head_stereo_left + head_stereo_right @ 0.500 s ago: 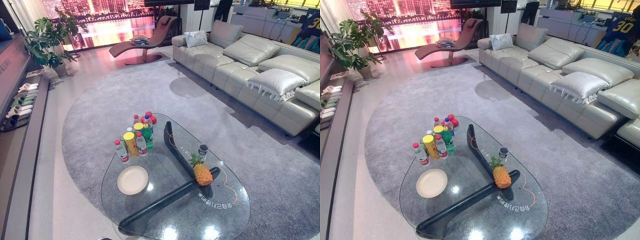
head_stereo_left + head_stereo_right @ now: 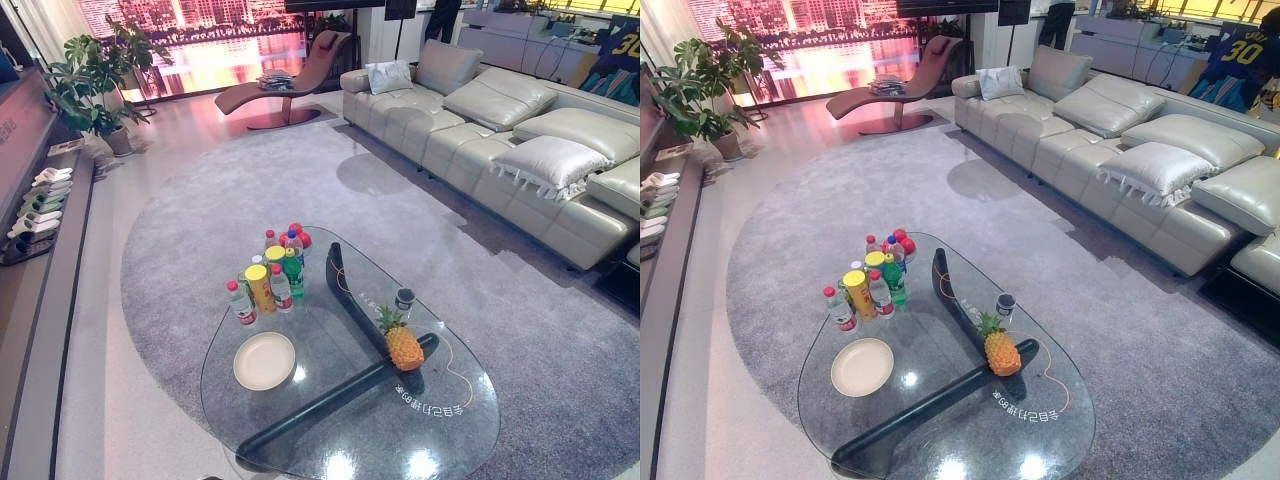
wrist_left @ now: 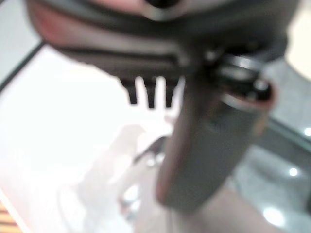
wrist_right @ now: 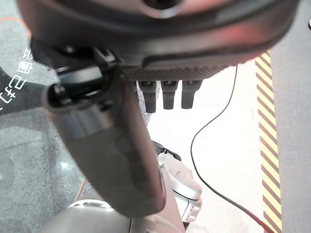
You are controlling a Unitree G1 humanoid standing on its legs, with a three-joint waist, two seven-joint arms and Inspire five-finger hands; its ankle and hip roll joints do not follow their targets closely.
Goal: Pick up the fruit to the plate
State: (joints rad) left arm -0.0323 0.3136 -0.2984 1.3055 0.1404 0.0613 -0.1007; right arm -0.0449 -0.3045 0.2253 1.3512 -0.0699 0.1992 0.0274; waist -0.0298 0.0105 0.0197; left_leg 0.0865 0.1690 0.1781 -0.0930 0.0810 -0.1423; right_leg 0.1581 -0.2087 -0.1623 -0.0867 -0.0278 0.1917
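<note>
A pineapple lies on its side on the right half of the glass coffee table, over its dark curved base. An empty cream plate lies on the table's left half, about a plate's width from the fruit. My left hand shows from very close in the left wrist view, fingers straight and thumb out, holding nothing. In the right wrist view my right hand is the same, open and empty, above the floor beside the table's edge.
A cluster of bottles and cans stands behind the plate, and a small dark jar behind the pineapple. A grey sofa runs along the right. A lounge chair and a plant stand at the back.
The whole picture has shifted a little, so the camera moved. Nothing on the table has moved.
</note>
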